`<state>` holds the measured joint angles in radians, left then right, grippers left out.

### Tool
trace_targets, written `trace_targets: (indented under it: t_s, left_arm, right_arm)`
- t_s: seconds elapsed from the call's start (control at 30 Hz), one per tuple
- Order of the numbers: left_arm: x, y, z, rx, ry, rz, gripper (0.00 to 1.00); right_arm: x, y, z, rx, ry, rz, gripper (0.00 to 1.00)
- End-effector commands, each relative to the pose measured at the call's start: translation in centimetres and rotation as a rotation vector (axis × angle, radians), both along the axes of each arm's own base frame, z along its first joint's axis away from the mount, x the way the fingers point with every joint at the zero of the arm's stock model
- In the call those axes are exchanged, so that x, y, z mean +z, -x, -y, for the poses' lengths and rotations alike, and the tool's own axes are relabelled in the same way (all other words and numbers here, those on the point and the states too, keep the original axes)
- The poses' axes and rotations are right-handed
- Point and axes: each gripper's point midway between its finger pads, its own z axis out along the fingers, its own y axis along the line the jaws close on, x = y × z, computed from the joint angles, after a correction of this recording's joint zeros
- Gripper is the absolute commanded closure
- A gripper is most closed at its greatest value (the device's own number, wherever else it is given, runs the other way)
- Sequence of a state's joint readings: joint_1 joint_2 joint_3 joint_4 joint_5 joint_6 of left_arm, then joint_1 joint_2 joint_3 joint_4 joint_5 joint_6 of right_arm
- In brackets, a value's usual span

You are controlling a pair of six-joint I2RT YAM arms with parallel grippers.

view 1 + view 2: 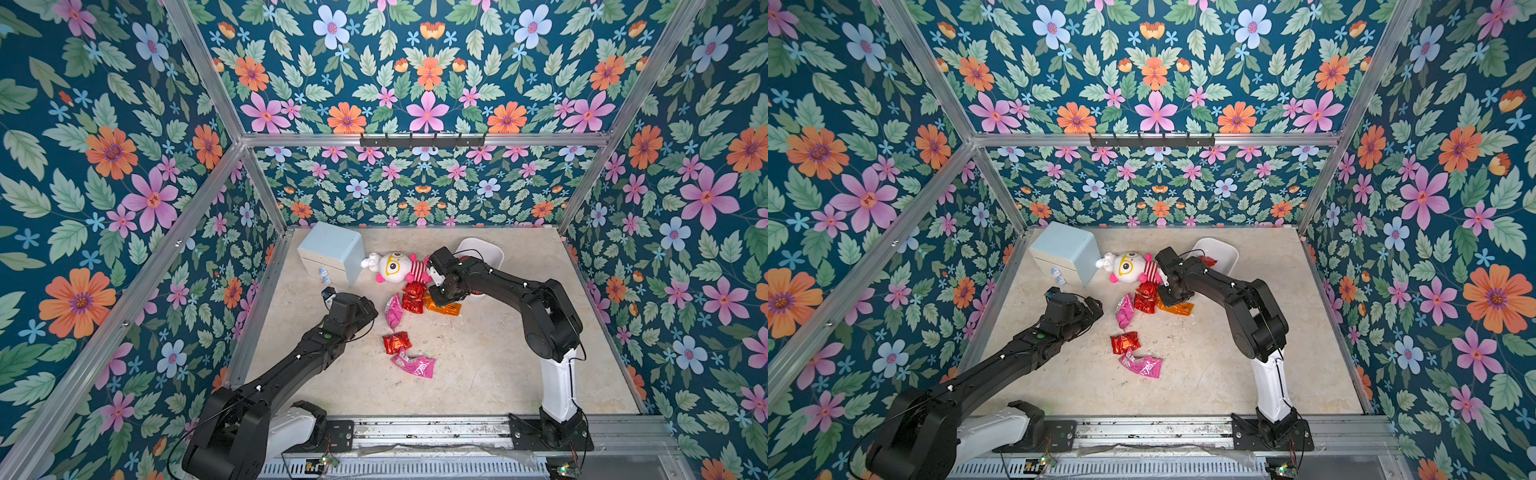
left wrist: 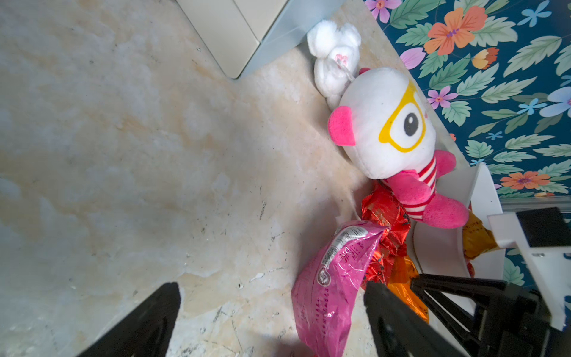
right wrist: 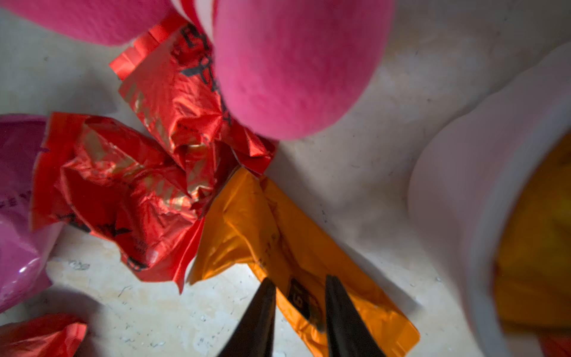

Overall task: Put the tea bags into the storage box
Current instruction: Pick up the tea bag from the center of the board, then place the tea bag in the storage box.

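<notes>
Several foil tea bags lie mid-table: an orange one (image 1: 446,308), red ones (image 1: 414,293) (image 1: 397,343) and pink ones (image 1: 393,311) (image 1: 415,365). The white storage box (image 1: 490,249) stands at the back right, partly hidden by my right arm, with an orange sachet (image 3: 531,231) and a red one (image 1: 1207,261) inside. My right gripper (image 3: 301,296) is down on the table, jaws narrowed onto one edge of the orange tea bag (image 3: 296,241). My left gripper (image 2: 272,321) hovers open beside the upper pink tea bag (image 2: 327,293), touching nothing.
A pink-and-white plush doll (image 1: 397,266) lies against the red sachets, its leg (image 3: 287,68) over one of them. A pale blue drawer cabinet (image 1: 332,249) sits at the back left. Floral walls close the table on three sides.
</notes>
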<state>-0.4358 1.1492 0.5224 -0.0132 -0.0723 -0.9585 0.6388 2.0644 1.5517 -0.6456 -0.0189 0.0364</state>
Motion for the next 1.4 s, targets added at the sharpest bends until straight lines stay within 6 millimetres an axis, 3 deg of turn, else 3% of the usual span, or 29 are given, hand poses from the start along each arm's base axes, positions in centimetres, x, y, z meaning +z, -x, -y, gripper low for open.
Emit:
trace_targets:
  t_s: [0.0, 0.17, 0.4, 0.53, 0.7, 0.8, 0.83, 0.93, 1.13, 1.17, 1.27, 1.37]
  left_arm:
    - [0.2, -0.2, 0.2, 0.000, 0.017, 0.012, 0.01]
    - [0.1, -0.2, 0.1, 0.002, 0.013, 0.012, 0.01]
    - [-0.2, 0.1, -0.1, 0.007, 0.006, 0.003, 0.01]
    - [0.2, -0.1, -0.1, 0.004, -0.002, 0.013, 0.01]
    - [0.6, -0.9, 0.6, -0.030, -0.010, 0.014, 0.01]
    - [0.8, -1.6, 1.5, -0.061, 0.002, 0.012, 0.01]
    - [0.8, -1.8, 1.9, -0.073, 0.009, 0.011, 0.01]
    - [0.7, -2.2, 2.9, -0.103, 0.024, 0.006, 0.01]
    - [0.0, -2.2, 4.2, -0.149, 0.041, -0.023, 0.01]
    - [-0.1, -2.1, 4.3, -0.153, 0.042, -0.026, 0.01]
    - [0.0, -1.9, 4.2, -0.155, 0.038, -0.028, 0.01]
    - [0.2, -1.6, 3.8, -0.147, 0.029, -0.023, 0.01]
  right_arm:
    - [-0.6, 0.3, -0.2, 0.005, -0.004, -0.011, 0.81]
    - [-0.8, 1.0, -0.2, 0.016, 0.000, -0.011, 1.00]
    - [0.1, 3.8, -0.7, 0.031, -0.061, -0.048, 1.00]
    - [2.6, 5.9, -0.8, 0.007, -0.158, -0.065, 1.00]
    - [7.2, 5.9, 0.0, -0.070, -0.228, 0.029, 1.00]
    - [9.8, 3.8, 1.4, -0.191, -0.220, 0.126, 1.00]
    - [12.0, 3.2, 1.9, -0.227, -0.253, 0.168, 1.00]
    - [14.8, 0.6, 3.8, -0.349, -0.318, 0.218, 1.00]
    - [17.9, -6.0, 10.4, -0.572, -0.351, 0.345, 1.00]
    - [16.5, -7.4, 11.3, -0.604, -0.336, 0.326, 1.00]
    - [15.3, -10.5, 14.2, -0.702, -0.355, 0.319, 1.00]
    - [13.6, -12.7, 15.1, -0.755, -0.408, 0.277, 1.00]
